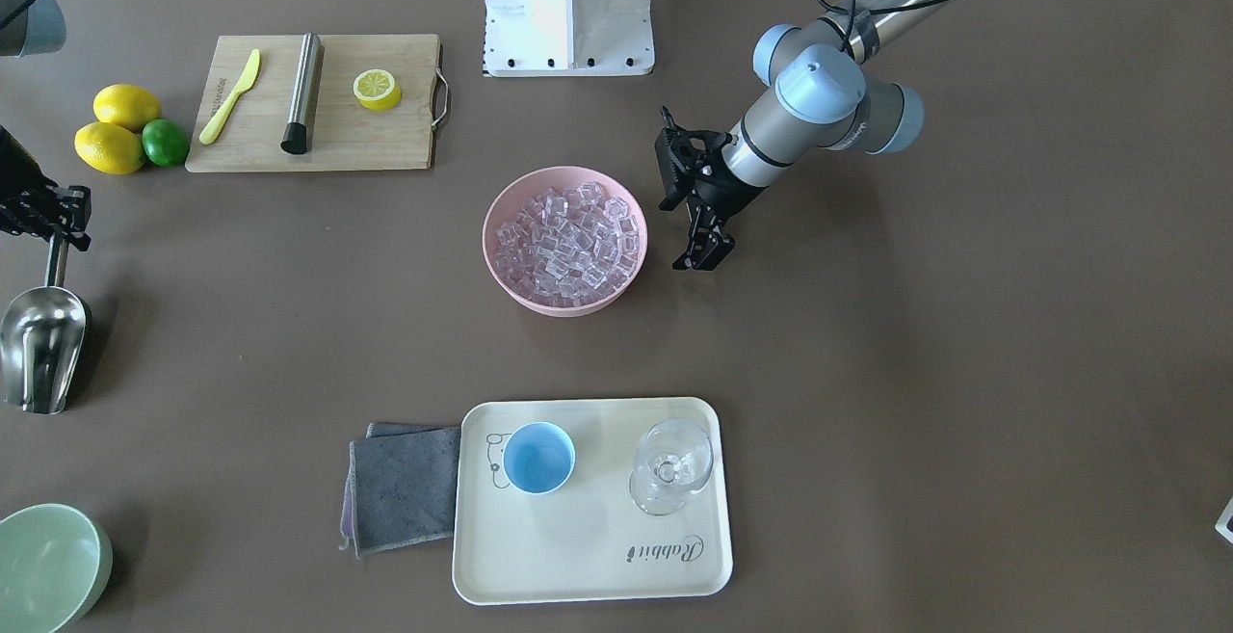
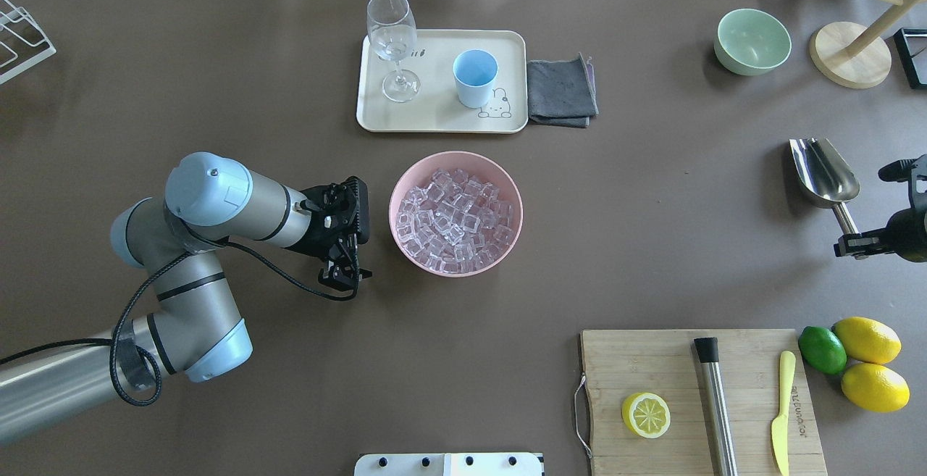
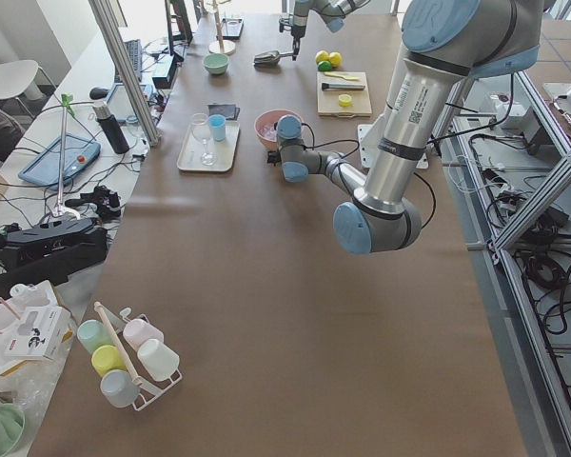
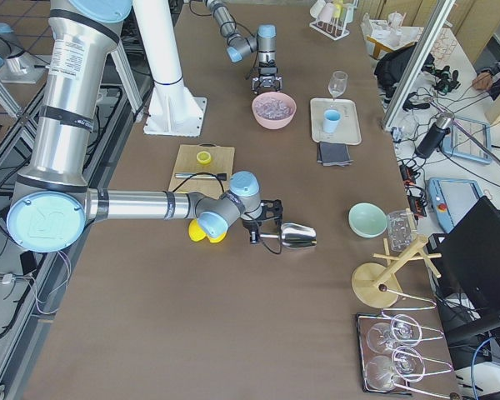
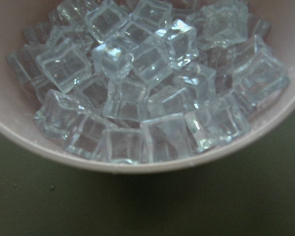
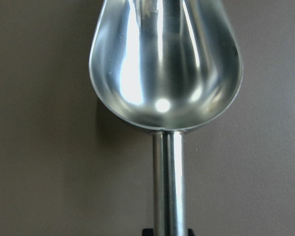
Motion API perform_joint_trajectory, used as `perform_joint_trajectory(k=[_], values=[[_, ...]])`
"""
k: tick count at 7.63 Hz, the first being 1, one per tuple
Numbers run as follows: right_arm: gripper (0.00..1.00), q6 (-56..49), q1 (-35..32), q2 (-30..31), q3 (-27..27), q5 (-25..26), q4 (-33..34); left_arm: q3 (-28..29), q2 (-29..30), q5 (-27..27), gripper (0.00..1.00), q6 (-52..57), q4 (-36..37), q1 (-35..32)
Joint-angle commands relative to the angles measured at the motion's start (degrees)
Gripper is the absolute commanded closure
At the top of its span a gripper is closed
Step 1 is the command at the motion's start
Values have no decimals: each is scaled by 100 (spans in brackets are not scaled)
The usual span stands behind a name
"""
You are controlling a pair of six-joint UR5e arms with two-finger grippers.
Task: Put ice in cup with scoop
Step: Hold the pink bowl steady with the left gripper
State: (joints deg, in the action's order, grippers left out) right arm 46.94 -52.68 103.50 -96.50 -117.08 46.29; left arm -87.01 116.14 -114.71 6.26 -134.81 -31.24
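Note:
The ice point(image 1: 568, 243) fills a pink bowl point(image 1: 489, 228) at mid-table, and it fills the left wrist view point(image 5: 147, 88). The light-blue cup point(image 1: 537, 458) stands upright and empty on a cream tray point(image 1: 597, 556). The steel scoop point(image 1: 39, 344) is far to the robot's right, its trough empty point(image 6: 162, 64). My right gripper point(image 1: 58, 228) is shut on the scoop's handle point(image 6: 167, 187). My left gripper point(image 1: 703, 257) hangs open and empty just beside the bowl's rim point(image 2: 395, 204), not touching it.
A clear stemmed glass point(image 1: 671, 464) shares the tray. A grey cloth point(image 1: 405, 488) lies beside it. A pale green bowl point(image 1: 48, 566) stands at the far corner. A cutting board point(image 1: 385, 142) holds a steel rod point(image 1: 302, 93), a yellow knife and a lemon half. Lemons and a lime point(image 1: 164, 142) lie next to it.

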Motion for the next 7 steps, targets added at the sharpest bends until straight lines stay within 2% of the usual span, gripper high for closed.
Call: perform_joint_trajectory(k=[1,3,5,7], values=[[100,-62,-5,21,-70,-8,-94,0,-267,-16,1,-11,-334,-5],[100,-210,-23,126,-324,-95,-59,0,-276,-16,1,-11,-370,4],[100,-238,-58,240,-588,-532,-50,0,-276,-16,1,-11,-370,4],[100,-247,-163,241,-668,-623,-50,0,-267,-25,1,-2,-370,4]])
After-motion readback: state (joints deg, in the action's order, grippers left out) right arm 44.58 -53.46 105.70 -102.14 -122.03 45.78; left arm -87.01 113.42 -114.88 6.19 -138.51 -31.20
